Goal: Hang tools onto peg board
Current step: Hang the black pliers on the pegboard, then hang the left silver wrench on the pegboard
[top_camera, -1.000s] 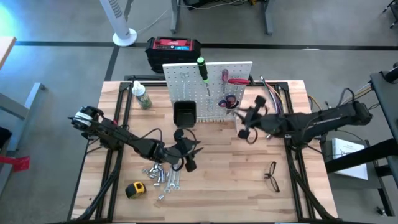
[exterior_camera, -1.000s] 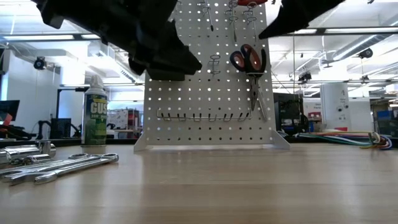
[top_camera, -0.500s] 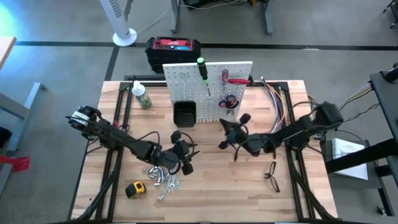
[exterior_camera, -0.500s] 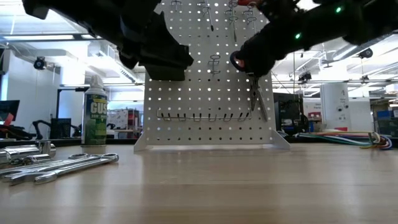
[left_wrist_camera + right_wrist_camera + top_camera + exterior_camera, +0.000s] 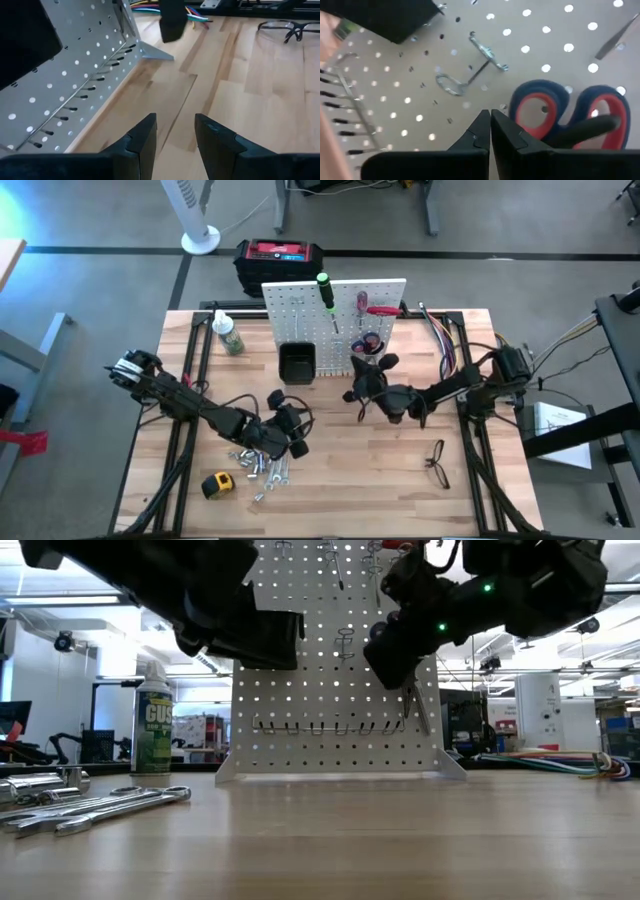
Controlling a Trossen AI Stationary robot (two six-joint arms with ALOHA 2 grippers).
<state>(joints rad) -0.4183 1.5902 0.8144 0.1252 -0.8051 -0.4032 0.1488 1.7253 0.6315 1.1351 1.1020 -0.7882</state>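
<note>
The peg board (image 5: 335, 325) stands upright at the back of the surface (image 5: 340, 480) with scissors (image 5: 567, 112) hung on it, right gripper (image 5: 490, 127) just in front, fingers pressed together, while the left gripper (image 5: 175, 132), fingers spread and holding nothing, seems to hover above the wrenches (image 5: 262, 463).

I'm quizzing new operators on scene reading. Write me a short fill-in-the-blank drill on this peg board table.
1. The right gripper faces the peg board with its jaws ____.
2. The green-handled screwdriver is on the ____.
3. The glasses lie on the ____.
4. The wrenches lie near the ____ gripper.

Missing words: shut; peg board; table; left
</note>
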